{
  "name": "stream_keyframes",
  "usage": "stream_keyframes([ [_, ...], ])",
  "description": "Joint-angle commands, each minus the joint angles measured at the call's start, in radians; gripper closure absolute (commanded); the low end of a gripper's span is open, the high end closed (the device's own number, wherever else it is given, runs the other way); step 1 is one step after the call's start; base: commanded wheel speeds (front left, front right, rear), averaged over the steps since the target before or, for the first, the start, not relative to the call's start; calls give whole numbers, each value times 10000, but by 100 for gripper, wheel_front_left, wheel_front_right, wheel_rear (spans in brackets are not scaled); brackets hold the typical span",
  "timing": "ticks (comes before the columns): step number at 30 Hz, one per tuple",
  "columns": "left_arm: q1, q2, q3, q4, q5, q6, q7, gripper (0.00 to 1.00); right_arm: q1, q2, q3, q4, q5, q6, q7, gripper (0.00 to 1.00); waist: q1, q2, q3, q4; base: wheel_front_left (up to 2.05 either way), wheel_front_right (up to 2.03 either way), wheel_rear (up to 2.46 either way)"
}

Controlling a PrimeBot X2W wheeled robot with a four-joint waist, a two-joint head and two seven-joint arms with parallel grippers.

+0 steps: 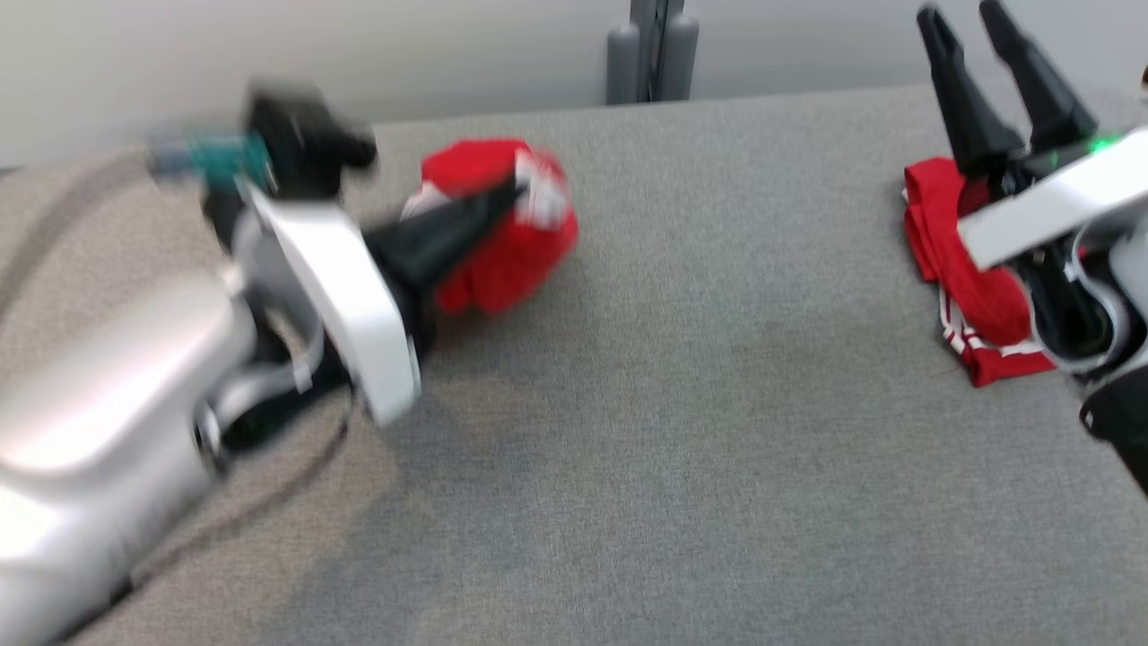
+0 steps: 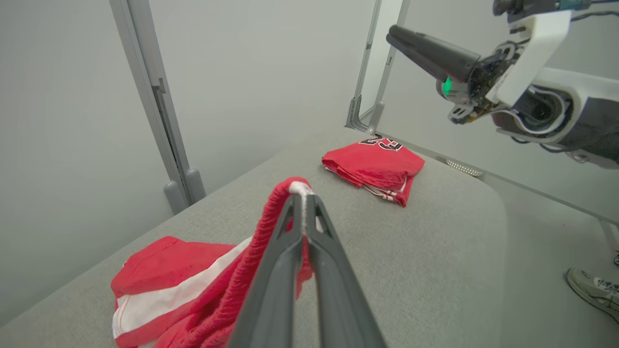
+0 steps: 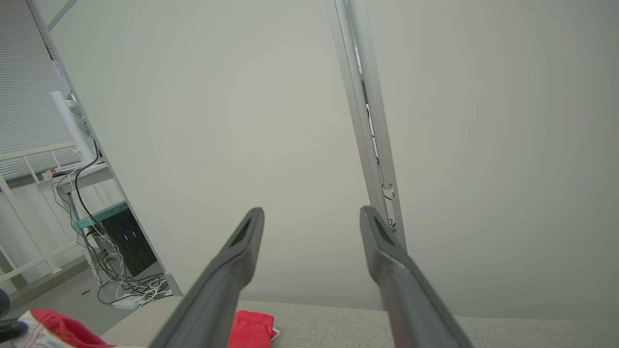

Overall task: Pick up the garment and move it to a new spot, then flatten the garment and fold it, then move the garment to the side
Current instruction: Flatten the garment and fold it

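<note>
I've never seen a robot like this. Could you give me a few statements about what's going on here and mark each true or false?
1. The left gripper is shut on the crumpled red garment. True.
2. A folded red garment lies on the grey table. True.
3. The right gripper grips the folded red garment. False: it is open and holds nothing.
4. The two garments touch. False: bare table lies between them.
5. A shoe shows beyond the table's edge. True.

Left hand [image 2: 303, 195] pinched closed, right hand [image 3: 312, 212] spread, raised
</note>
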Motion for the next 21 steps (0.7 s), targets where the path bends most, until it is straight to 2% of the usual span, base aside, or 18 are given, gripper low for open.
stream_keyframes([
  [1, 577, 167, -222, -275, 157, 153, -150, 100, 439, 9, -181, -91, -101, 1, -52, 0, 0, 0, -402, 38, 0, 0, 0],
  [5, 2241, 162, -1033, -790, 454, 612, -693, 100, 1479, 111, -403, -308, -272, 1, -50, 0, 0, 0, -713, 108, 0, 0, 0],
  [9, 4112, -311, -1555, -524, 548, 849, -1374, 100, 2493, 91, -659, -512, -473, 1, -50, 0, 0, 0, -1021, 202, 0, 0, 0],
  [16, 5577, -826, -1837, 819, 1369, 961, -1285, 100, 3636, 81, -787, -761, -708, 1, -50, 0, 0, 0, -1386, 399, 0, 0, 0],
  [21, 6135, -1142, -1872, 1446, 1500, 798, -1234, 100, 4567, 217, -1084, -807, -879, 1, -51, 0, 0, 0, -1559, 555, 0, 0, 0],
])
